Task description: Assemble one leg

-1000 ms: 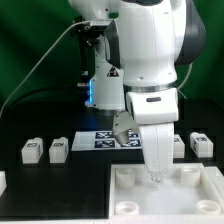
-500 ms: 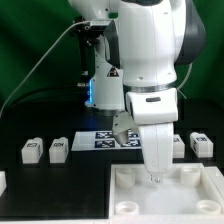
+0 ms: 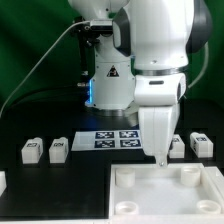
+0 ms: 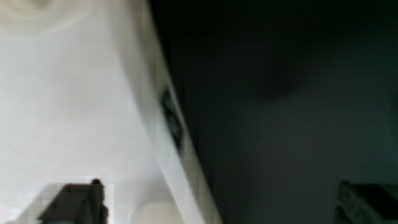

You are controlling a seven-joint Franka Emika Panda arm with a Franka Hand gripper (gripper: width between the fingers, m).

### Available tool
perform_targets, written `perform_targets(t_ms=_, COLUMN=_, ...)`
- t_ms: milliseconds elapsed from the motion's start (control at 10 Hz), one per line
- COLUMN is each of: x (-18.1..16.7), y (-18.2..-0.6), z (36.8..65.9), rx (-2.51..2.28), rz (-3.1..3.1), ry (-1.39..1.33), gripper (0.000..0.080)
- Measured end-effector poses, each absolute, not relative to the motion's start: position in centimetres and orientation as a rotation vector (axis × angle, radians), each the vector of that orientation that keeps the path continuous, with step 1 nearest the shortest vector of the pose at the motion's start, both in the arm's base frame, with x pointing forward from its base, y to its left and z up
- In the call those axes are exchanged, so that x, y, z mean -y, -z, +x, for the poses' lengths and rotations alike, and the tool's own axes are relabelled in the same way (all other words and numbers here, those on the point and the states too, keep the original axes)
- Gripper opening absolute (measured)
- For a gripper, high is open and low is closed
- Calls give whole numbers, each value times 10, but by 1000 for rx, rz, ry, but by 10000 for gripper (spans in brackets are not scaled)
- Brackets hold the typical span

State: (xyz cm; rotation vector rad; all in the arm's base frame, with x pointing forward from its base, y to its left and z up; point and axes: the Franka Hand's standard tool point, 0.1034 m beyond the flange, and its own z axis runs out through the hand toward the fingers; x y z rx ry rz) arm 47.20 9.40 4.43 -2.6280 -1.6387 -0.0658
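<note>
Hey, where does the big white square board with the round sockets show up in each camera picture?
Exterior view: the board fills the lower part toward the exterior view's right, just under the gripper.
Wrist view: probably the blurred pale surface beside the dark table; a round socket can be made out at the top left corner.
Shared landmark: the gripper, whose dark fingers show in the wrist view too.

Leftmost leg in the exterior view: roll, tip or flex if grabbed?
The leg looks blocky and squat, so a push probably slides it rather than rolling or tipping it. Small, solid-looking plastic: likely stiff and light. Its smooth white faces may be slippery.
</note>
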Motion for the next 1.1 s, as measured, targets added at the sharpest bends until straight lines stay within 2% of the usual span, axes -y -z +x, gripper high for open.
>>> perform_targets(t_ms=400, x=-149, y=-47, z=450, rx=975, rz=-2913, ry=51, gripper=649)
perform_targets(t_ms=800, x=-160, y=-46, z=446, rx=346, rz=-3017, ry=22, gripper=649)
perform_targets(t_ms=900, x=-171, y=-46, z=440, rx=207, rz=-3030, ry=-1, gripper=649)
perform_targets(t_ms=1100, x=-179, y=-50, z=434, rx=192, rz=-3043, ry=-117, gripper=649)
